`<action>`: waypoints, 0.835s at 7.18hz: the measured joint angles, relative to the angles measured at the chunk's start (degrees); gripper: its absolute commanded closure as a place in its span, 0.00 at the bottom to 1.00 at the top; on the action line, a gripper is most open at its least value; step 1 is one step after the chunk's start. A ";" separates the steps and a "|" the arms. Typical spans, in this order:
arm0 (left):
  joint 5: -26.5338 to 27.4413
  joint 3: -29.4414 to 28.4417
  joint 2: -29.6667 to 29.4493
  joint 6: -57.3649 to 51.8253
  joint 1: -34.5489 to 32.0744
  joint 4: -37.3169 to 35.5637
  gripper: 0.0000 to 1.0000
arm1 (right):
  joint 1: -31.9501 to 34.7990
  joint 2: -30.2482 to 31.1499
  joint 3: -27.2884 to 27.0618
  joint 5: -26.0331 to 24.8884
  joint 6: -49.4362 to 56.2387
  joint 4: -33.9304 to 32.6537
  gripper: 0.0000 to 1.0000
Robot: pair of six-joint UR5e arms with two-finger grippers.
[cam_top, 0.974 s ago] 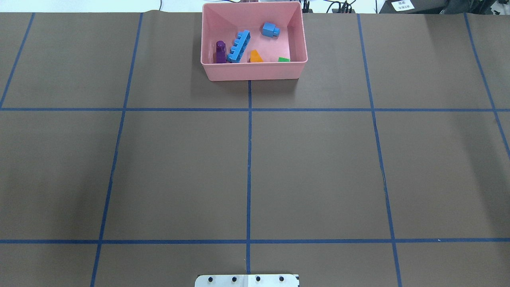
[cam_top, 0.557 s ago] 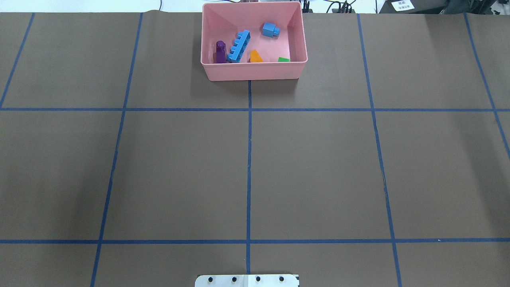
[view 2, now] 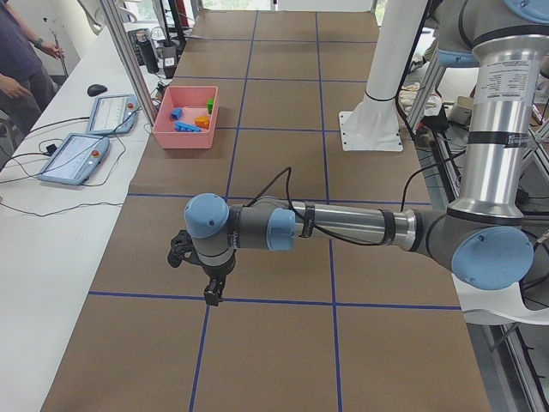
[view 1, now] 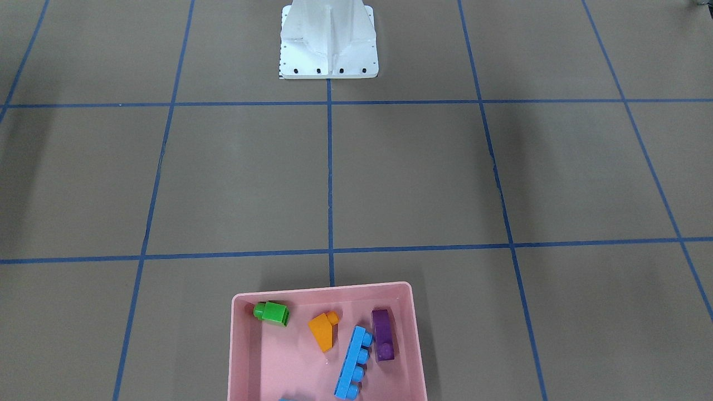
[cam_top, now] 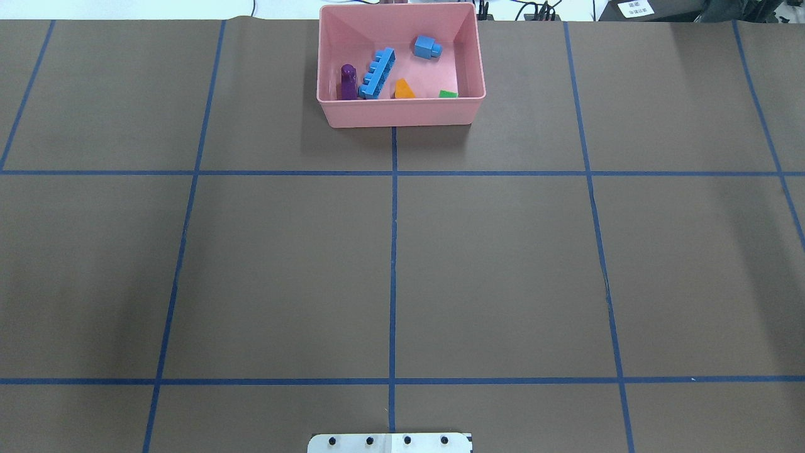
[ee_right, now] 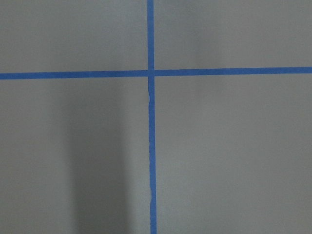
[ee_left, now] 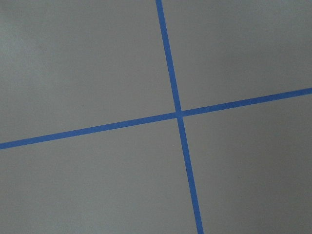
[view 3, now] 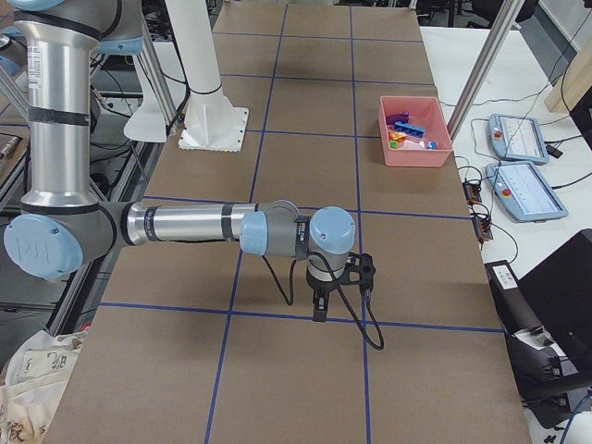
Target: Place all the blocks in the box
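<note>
The pink box (cam_top: 402, 114) stands at the table's far middle edge; it also shows in the front-facing view (view 1: 323, 288). Inside it lie the purple oblong block (cam_top: 347, 80), the long light-blue block (cam_top: 377, 73), the small blue cube (cam_top: 427, 48), the orange sloped block (cam_top: 404, 90) and the small green block (cam_top: 448, 94). No block lies on the table. My left gripper (view 2: 212, 292) hangs over the table's left end and my right gripper (view 3: 317, 310) over its right end, both far from the box. I cannot tell whether either is open or shut.
The white robot base (view 1: 328, 42) stands at the near middle edge. Blue tape lines divide the brown table cover. Teach pendants (view 2: 73, 159) lie on the side bench beyond the box, and an operator (view 2: 17, 60) stands there.
</note>
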State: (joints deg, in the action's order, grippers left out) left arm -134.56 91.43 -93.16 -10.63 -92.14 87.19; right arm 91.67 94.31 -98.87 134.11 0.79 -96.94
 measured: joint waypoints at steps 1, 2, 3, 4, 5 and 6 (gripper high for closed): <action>0.00 -0.01 0.00 0.00 0.01 0.00 0.00 | 0.00 0.00 -0.01 0.00 0.00 0.00 0.00; 0.00 -0.09 0.00 0.00 0.03 0.00 0.00 | 0.00 0.00 -0.01 0.03 0.00 0.00 0.00; 0.00 -0.23 0.00 0.02 0.03 0.00 0.00 | 0.00 0.00 0.00 0.06 0.00 0.00 0.00; 0.00 -0.42 0.00 0.12 0.03 -0.02 0.00 | 0.00 0.00 0.04 0.08 0.00 0.00 0.00; 0.00 -0.50 0.00 0.25 0.03 -0.04 0.00 | 0.00 0.00 0.05 0.09 0.00 0.00 0.00; 0.00 -0.53 0.00 0.31 0.03 -0.02 0.00 | 0.00 0.00 0.03 0.09 0.00 0.00 0.00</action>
